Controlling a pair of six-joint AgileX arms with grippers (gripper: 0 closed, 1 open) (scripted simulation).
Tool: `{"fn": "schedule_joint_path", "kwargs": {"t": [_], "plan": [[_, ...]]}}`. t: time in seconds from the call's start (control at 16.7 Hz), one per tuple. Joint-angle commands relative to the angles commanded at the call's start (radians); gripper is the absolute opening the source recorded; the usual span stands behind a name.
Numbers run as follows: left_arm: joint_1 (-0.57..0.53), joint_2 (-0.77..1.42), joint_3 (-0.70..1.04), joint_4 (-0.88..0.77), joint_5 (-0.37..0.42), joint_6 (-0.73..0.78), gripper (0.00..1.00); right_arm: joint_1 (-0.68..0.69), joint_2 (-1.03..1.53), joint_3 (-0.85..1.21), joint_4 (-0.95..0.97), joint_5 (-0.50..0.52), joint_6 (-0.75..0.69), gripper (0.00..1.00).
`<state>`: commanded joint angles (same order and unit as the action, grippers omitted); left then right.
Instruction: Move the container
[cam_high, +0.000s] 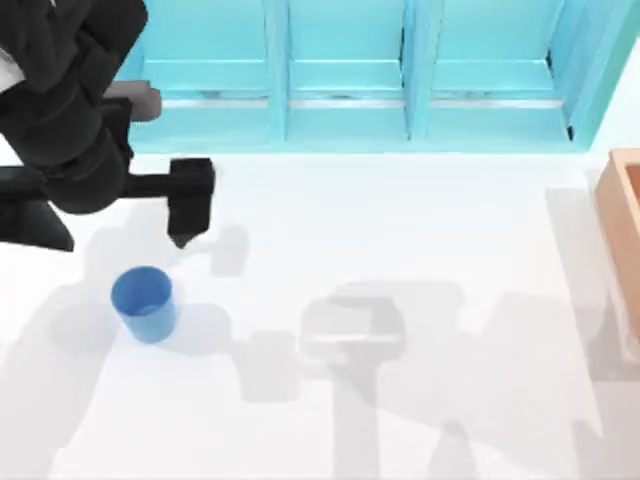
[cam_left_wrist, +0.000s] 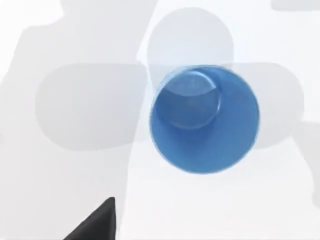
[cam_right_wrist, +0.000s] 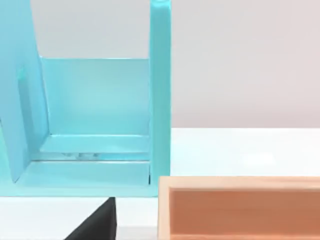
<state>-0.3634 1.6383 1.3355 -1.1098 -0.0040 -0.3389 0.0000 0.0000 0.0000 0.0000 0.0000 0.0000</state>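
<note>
The container (cam_high: 143, 303) is a small blue cup standing upright on the white table at the left, open and empty. In the left wrist view I look down into the container (cam_left_wrist: 205, 120) and see its round bottom. My left gripper (cam_high: 183, 232) hangs a short way behind the cup and slightly to its left, apart from it and holding nothing. A black corner of that gripper (cam_left_wrist: 95, 225) shows at the edge of the left wrist view. In the right wrist view, a black corner of my right gripper (cam_right_wrist: 95, 222) shows in front of the shelf.
A turquoise shelf unit (cam_high: 350, 80) with open bays runs along the back of the table. A tan wooden box (cam_high: 625, 230) stands at the right edge, seen again as the box (cam_right_wrist: 240, 207) beside the shelf wall (cam_right_wrist: 160, 95). Arm shadows lie across the table's middle.
</note>
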Motion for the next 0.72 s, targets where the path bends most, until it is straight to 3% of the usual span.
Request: {"fn": "schedule_joint_path", "kwargs": {"t": [0.3, 0.72], "plan": [[-0.046, 0.199, 0.183, -0.135, 0.004, -0.046, 1.0, 0.0, 0.0, 0.0, 0.0, 0.0, 0.0, 1.0], [-0.044, 0.211, 0.175, -0.123, 0.004, -0.046, 1.0, 0.0, 0.0, 0.0, 0.0, 0.0, 0.0, 1.0]]}}
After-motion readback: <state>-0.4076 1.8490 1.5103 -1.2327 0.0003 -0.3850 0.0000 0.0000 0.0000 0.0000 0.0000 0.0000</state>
